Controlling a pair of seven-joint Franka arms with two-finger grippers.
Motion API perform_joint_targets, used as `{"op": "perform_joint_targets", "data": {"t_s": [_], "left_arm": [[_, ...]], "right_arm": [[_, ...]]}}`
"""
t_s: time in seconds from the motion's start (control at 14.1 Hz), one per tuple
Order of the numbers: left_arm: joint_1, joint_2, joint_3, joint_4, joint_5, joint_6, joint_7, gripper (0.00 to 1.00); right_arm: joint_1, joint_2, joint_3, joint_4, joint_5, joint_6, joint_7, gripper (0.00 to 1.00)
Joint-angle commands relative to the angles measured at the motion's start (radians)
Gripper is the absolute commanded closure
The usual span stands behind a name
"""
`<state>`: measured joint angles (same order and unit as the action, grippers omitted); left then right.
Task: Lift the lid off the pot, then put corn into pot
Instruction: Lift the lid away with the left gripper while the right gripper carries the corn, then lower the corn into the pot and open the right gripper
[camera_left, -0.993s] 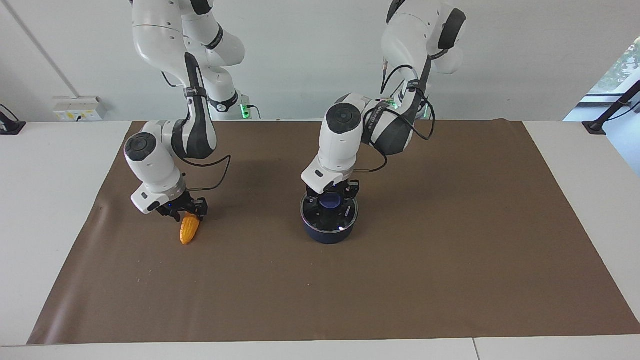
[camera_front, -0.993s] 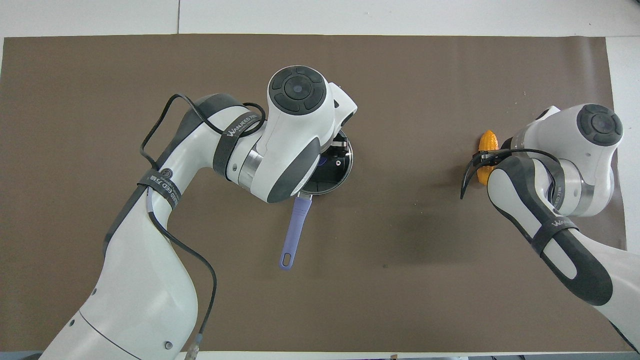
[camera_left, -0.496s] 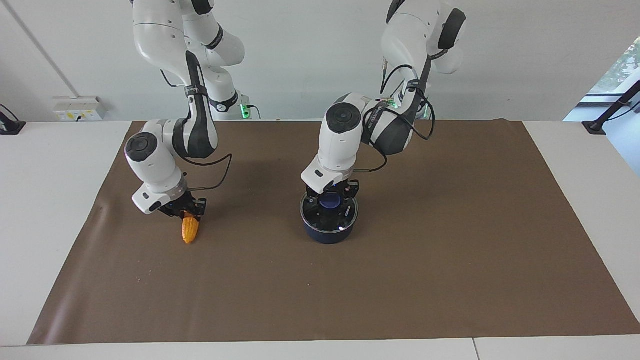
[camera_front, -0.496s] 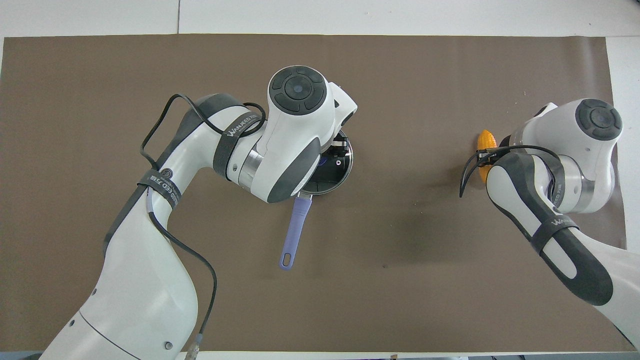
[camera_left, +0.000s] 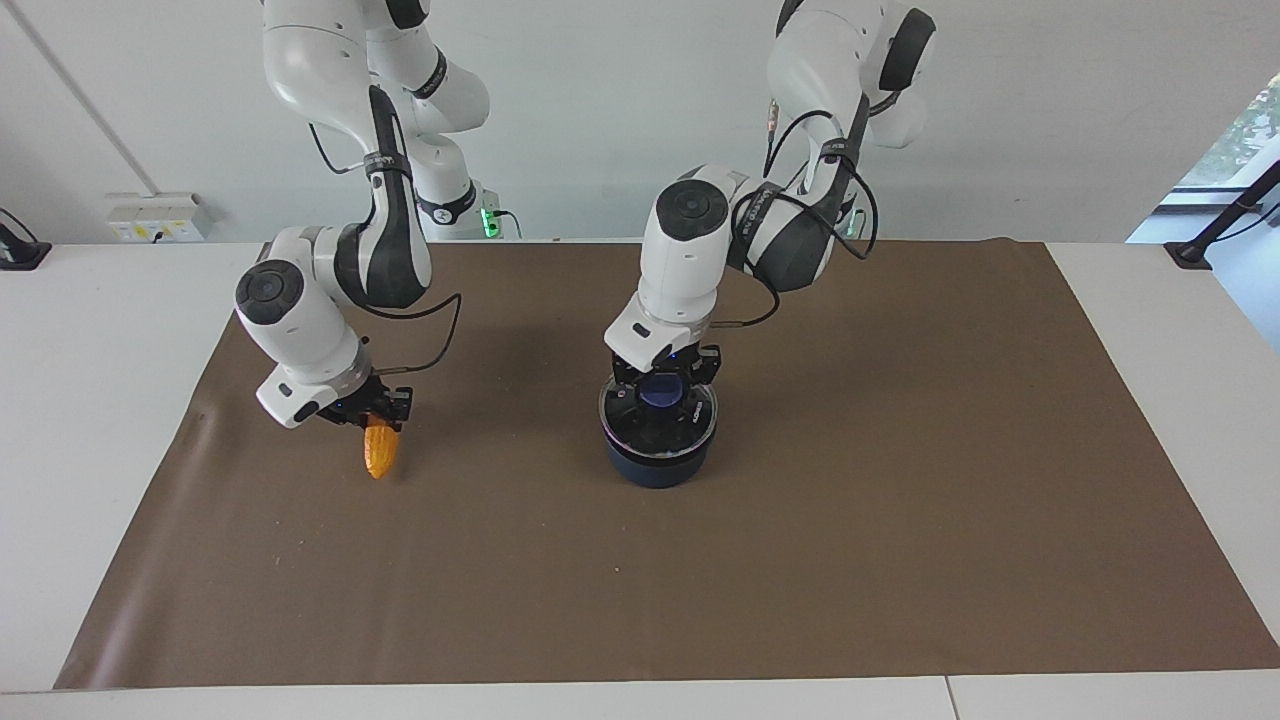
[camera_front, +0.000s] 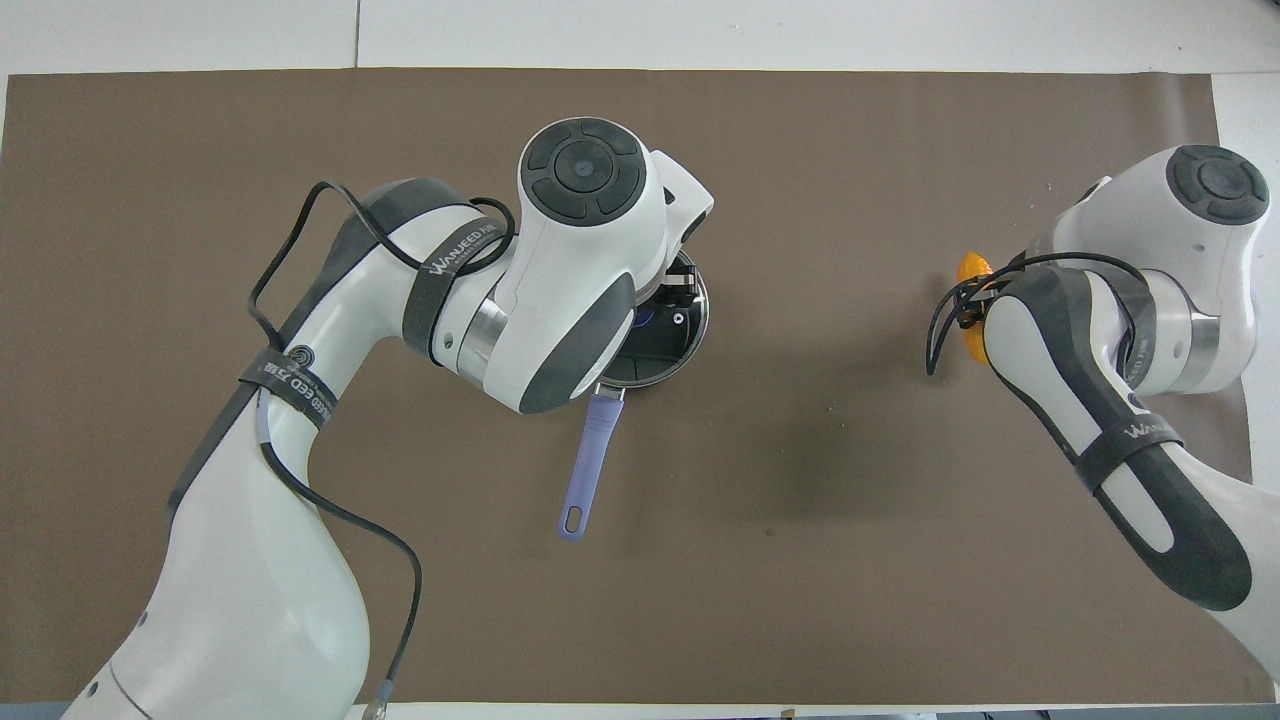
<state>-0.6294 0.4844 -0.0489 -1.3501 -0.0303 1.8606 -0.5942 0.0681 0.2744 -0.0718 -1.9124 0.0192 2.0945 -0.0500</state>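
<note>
— What stands at the middle of the bench (camera_left: 1120, 330)?

— A small dark navy-blue saucepan, the pot (camera_left: 655, 465), on a brown mat (camera_left: 900, 520) that covers most of the white bench. Its long, lighter blue handle (camera_front: 587, 462) points toward the robots. The left gripper (camera_left: 663, 384) is directly over it, fingers pinching the blue knob of the round clear glass lid (camera_left: 657, 415) with its metal rim. In the facing view the lid sits a little above the pot's rim, level, with the dark wall showing beneath; whether the two touch cannot be told.

— And from overhead?

— The left arm's wrist hides most of the pot (camera_front: 660, 350); only part of the lid's rim (camera_front: 697, 330) and the handle show.

— Where is the corn?

— At the right arm's end of the mat, well apart from the pot. The right gripper (camera_left: 372, 412) has its fingers clamped around the middle of the small yellow-orange corn cob (camera_left: 379, 449), which is held roughly level, lifted clear of the mat — its shadow lies beside it. From overhead only a sliver of the corn cob (camera_front: 972, 272) shows past the right arm's wrist.
</note>
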Motion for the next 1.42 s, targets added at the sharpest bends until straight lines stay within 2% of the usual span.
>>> {"op": "perform_joint_targets", "data": {"t_s": [0.0, 0.14, 0.28, 0.43, 0.64, 0.78, 0.85, 0.99, 1.06, 1.13, 1.35], "left_arm": [[0.014, -0.065, 0.021, 0.011, -0.023, -0.082, -0.010, 1.00], [0.092, -0.108, 0.018, 0.011, -0.022, -0.150, -0.006, 1.00], [0.175, -0.150, 0.020, 0.009, -0.022, -0.198, 0.051, 1.00], [0.308, -0.173, 0.023, -0.007, -0.022, -0.254, 0.163, 1.00], [0.500, -0.181, 0.023, -0.052, -0.020, -0.242, 0.408, 1.00], [0.601, -0.216, 0.024, -0.150, -0.016, -0.181, 0.551, 1.00], [0.635, -0.230, 0.024, -0.217, -0.013, -0.125, 0.568, 1.00], [0.680, -0.263, 0.031, -0.390, -0.010, 0.053, 0.579, 1.00], [0.689, -0.274, 0.031, -0.447, -0.010, 0.101, 0.594, 1.00], [0.692, -0.276, 0.031, -0.483, -0.008, 0.126, 0.603, 1.00], [0.711, -0.268, 0.031, -0.563, -0.007, 0.213, 0.635, 1.00]], "right_arm": [[0.021, 0.011, 0.009, 0.119, 0.016, -0.130, 0.011, 1.00], [0.076, 0.012, 0.013, 0.250, 0.016, -0.265, 0.079, 1.00], [0.143, 0.014, 0.021, 0.329, 0.037, -0.326, 0.181, 1.00], [0.170, 0.026, 0.023, 0.363, 0.100, -0.320, 0.257, 1.00], [0.260, 0.061, 0.058, 0.421, 0.107, -0.265, 0.405, 1.00], [0.327, 0.077, 0.058, 0.424, 0.104, -0.190, 0.484, 1.00], [0.381, 0.109, 0.056, 0.429, 0.103, -0.168, 0.539, 1.00], [0.456, 0.169, 0.056, 0.452, 0.062, -0.120, 0.625, 1.00], [0.479, 0.193, 0.056, 0.452, 0.045, -0.090, 0.657, 1.00], [0.499, 0.200, 0.056, 0.441, 0.033, -0.050, 0.676, 1.00], [0.519, 0.206, 0.058, 0.405, 0.028, -0.030, 0.683, 1.00]]}}
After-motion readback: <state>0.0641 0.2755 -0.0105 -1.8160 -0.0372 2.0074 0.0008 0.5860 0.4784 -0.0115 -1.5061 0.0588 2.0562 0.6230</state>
